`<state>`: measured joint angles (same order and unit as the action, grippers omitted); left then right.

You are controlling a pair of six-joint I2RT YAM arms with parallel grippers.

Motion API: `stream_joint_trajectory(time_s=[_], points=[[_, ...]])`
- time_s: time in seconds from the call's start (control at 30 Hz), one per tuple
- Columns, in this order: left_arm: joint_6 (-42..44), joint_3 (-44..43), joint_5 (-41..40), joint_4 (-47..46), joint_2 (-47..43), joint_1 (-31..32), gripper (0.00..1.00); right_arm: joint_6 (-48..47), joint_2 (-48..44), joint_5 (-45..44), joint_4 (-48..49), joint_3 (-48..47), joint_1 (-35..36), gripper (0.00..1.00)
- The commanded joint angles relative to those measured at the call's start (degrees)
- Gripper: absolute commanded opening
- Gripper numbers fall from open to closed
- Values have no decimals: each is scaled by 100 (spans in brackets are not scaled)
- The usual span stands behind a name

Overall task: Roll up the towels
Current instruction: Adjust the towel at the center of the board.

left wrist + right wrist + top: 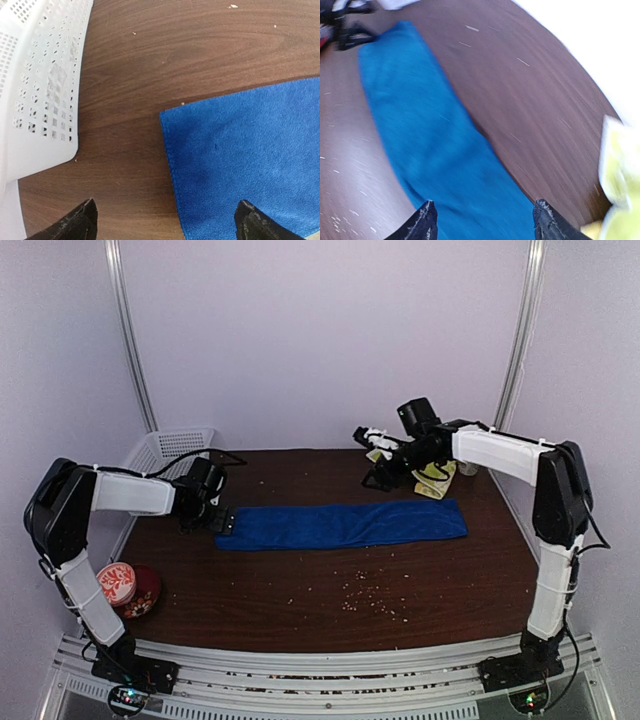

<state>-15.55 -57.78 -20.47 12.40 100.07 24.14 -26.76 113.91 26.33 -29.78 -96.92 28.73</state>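
Note:
The blue towel (340, 524) lies flat as a long strip across the middle of the table. It also shows in the left wrist view (250, 155) and the right wrist view (430, 145). The yellow-green towel (437, 480) lies bunched at the back right, under the right arm; it shows at the right edge of the right wrist view (620, 185). My left gripper (224, 521) (167, 222) is open and empty, low over the blue towel's left end. My right gripper (372, 458) (485, 220) is open and empty, raised above the table behind the blue towel.
A white perforated basket (165, 450) (40, 85) stands at the back left. A red and white cup (116, 583) sits on a dark red dish (143, 592) at the front left. Small crumbs (365, 595) are scattered in front of the towel.

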Motion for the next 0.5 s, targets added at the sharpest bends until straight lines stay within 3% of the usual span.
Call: stream_joint_trajectory(time_s=[0.0,0.3,0.47], points=[[195,-138,-534,245,159,257,98,652,-440,-569,317,996,-750,66],[310,-217,-979,468,522,578,98,445,-1110,-2548,845,2367,-1581,67],[374,-232,-1199,572,722,658,98,567,-830,-2937,1126,2486,-1727,67]])
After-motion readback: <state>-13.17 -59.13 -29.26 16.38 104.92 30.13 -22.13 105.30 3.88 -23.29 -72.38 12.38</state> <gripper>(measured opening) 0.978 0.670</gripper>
